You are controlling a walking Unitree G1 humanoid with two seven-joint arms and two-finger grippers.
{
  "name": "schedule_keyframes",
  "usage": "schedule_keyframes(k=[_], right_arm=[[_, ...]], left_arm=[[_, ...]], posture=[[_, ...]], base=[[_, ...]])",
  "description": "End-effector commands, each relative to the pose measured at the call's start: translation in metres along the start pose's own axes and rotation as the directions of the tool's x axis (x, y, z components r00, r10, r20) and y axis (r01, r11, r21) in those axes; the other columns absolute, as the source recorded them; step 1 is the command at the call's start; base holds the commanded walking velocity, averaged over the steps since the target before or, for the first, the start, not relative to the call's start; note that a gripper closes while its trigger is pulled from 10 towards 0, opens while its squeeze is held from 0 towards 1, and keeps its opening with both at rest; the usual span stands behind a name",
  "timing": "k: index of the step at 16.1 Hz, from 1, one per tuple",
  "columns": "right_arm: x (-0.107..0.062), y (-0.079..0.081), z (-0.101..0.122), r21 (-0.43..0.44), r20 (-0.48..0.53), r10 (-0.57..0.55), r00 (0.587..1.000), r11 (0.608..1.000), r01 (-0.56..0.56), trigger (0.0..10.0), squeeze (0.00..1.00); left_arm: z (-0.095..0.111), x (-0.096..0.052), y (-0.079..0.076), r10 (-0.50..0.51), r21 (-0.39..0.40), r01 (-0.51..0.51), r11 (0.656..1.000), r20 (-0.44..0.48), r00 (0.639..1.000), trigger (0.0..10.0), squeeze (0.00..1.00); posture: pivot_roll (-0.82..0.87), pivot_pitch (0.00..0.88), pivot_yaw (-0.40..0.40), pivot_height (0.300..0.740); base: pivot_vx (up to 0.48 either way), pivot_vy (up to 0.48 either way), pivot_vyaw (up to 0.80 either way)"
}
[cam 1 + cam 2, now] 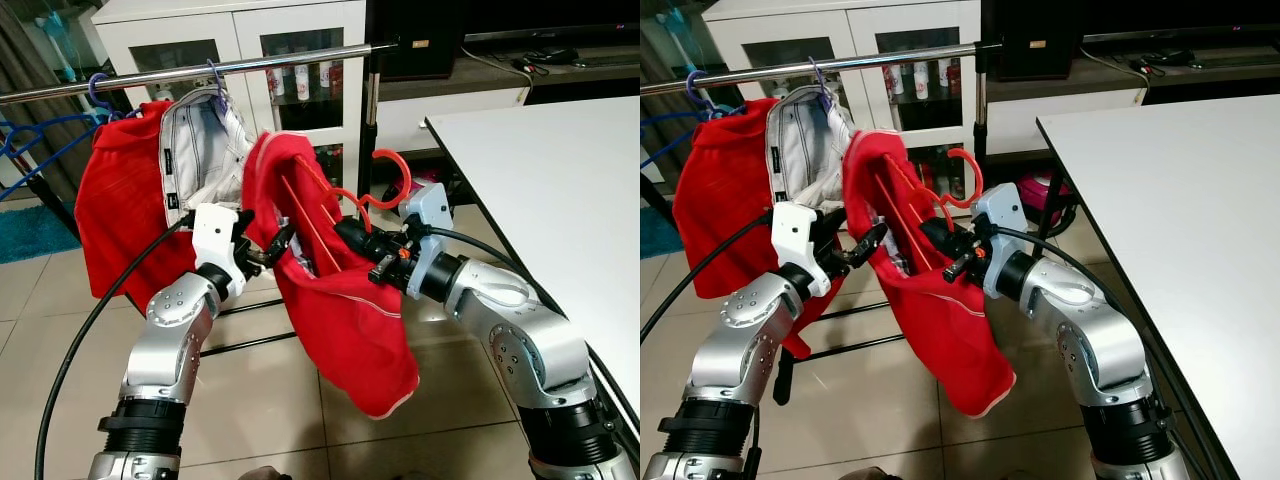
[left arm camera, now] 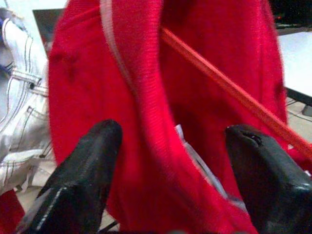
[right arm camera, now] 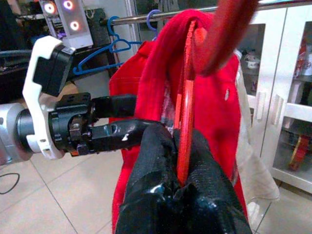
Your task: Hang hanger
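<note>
Hanger, red plastic, sat inside a red shirt below and in front of the metal rail, its hook sticking up free of the rail. Right gripper was clamped on the hanger's flat stem. Left gripper had its fingers spread apart on either side of a fold of the shirt, not pinching it.

On the rail hung another red garment and a white one, each on its own hanger, with blue hangers further along. Behind the rail stood a white cabinet with glass doors; bottles stood inside, their labels too small to read. Beside the right arm, away from the rail, ran a white table. Tiled floor lay below.
</note>
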State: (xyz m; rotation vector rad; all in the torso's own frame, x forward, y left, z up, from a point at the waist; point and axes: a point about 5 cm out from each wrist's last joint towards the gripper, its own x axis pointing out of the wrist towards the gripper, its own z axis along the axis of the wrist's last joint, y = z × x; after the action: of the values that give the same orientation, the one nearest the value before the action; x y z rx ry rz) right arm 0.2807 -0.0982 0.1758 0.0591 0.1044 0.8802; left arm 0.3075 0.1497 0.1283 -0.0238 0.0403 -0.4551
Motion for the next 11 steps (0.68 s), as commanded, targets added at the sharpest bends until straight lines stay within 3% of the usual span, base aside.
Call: schedule_keyframes(k=[1, 11], right_arm=[[-0.0011, 0.0034, 0.0102, -0.025, 0.054, 0.020, 0.998, 1.000, -0.018, 10.0, 0.00], [-0.0008, 0.0019, 0.0070, -0.030, 0.032, 0.023, 0.999, 0.999, -0.022, 10.0, 0.00]], left_arm=[[0.0030, 0.0025, -0.0012, -0.017, 0.030, 0.017, 0.999, 0.001, 1.000, 0.0, 0.00], [0.0044, -0.0006, -0.0002, 0.044, 0.070, -0.043, 0.997, -0.011, 0.999, 0.0, 0.00]], posture=[[-0.06, 0.000, 0.110, 0.740], [-0.05, 0.000, 0.103, 0.740]], base=[[0.000, 0.000, 0.00], [0.000, 0.000, 0.00]])
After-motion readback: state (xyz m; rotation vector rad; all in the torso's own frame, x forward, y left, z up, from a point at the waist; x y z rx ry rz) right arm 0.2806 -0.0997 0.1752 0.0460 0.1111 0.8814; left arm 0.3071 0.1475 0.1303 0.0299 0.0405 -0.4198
